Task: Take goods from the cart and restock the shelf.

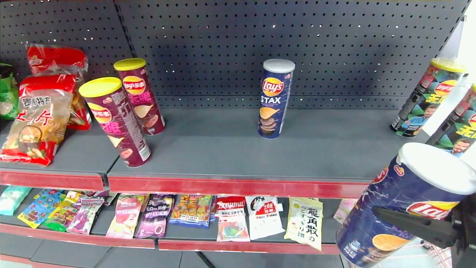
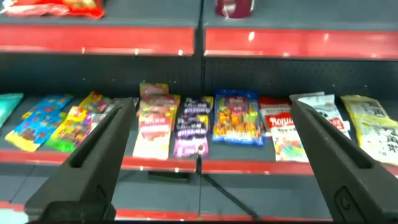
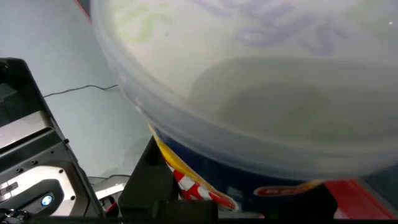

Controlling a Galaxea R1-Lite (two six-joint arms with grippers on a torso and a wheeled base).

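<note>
Our right gripper (image 1: 416, 223) clamps a dark-blue chip can (image 1: 394, 193) w/ white plastic lid, tilted, in front of the grey shelf (image 1: 230, 149) at its right end; a matching can (image 1: 274, 98) stands upright mid-shelf, maroon cans (image 1: 115, 121) w/ yellow lids to its left; left gripper (image 2: 211, 109) fingers spread wide, facing glossy snack pouches (image 2: 186, 124).

The right gripper (image 1: 416, 222) sits low at the near right, clamped on a blue can (image 1: 403, 182). The left gripper (image 2: 211, 109) is spread wide.

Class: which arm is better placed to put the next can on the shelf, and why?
Right: the right gripper holds a blue can near the upper shelf; the left gripper is open and empty.
</note>
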